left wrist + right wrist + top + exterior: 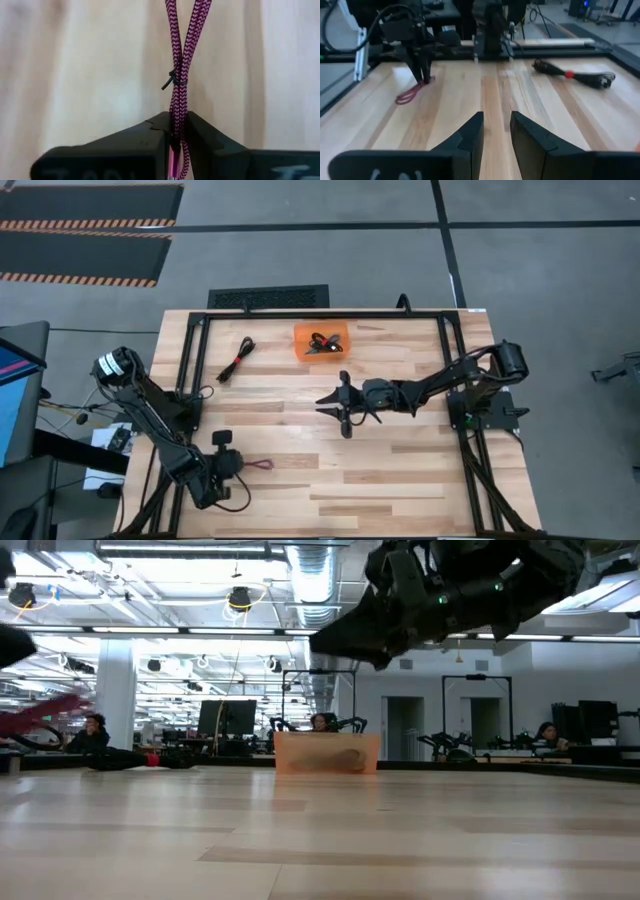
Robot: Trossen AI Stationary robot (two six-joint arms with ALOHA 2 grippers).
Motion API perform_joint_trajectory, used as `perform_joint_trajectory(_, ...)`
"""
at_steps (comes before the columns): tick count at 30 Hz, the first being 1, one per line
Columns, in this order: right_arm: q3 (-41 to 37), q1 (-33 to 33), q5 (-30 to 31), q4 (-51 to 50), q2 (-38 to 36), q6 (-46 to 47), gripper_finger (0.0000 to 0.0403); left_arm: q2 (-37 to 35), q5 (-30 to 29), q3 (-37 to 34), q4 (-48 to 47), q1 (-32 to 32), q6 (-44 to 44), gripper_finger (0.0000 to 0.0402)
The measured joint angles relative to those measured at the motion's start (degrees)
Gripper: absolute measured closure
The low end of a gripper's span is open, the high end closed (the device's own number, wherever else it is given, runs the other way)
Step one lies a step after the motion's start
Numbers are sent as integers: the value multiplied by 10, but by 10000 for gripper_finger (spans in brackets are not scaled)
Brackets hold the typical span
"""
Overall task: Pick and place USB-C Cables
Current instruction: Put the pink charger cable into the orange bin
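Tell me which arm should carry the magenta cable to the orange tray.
Right, once the left arm passes it over. The left gripper already has its jaws shut on the magenta cable near the table's front. The right gripper hangs empty, jaws apart, over mid-table, and nearer the orange tray.

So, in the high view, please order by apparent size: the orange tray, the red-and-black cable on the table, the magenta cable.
1. Orange tray
2. Red-and-black cable
3. Magenta cable, partly hidden by the left gripper

Bright ceiling lights (238, 600) overhead, soft shadows on the surface (400, 470); wood behind the magenta cable (182, 55) is pretty blurry.
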Motion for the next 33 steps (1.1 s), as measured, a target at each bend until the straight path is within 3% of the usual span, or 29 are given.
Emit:
perform_joint_trajectory(5, 0, 12, -10, 30, -13, -1, 283, -1, -166, 17, 1, 0, -39, 393)
perform_joint_trajectory(10, 6, 22, -62, 99, -9, 5, 283, -1, -386, 14, -5, 28, -91, 398)
perform_joint_trajectory(12, 13, 27, -73, 101, -7, 8, 283, -1, -416, 12, -7, 52, -99, 400)
perform_joint_trajectory(17, 32, 44, -75, 84, -6, -18, 272, -1, -369, 12, 38, 136, -56, 401)
perform_joint_trajectory(22, 36, 45, -56, 76, -5, -32, 220, -1, -283, 12, 195, 199, 135, 401)
perform_joint_trajectory(26, 36, 38, -16, 65, 7, -20, 173, -2, -247, 12, 311, 227, 267, 401)
perform_joint_trajectory(33, 36, 44, -9, 160, 55, 3, 157, -2, -211, 13, 356, 254, 310, 401)
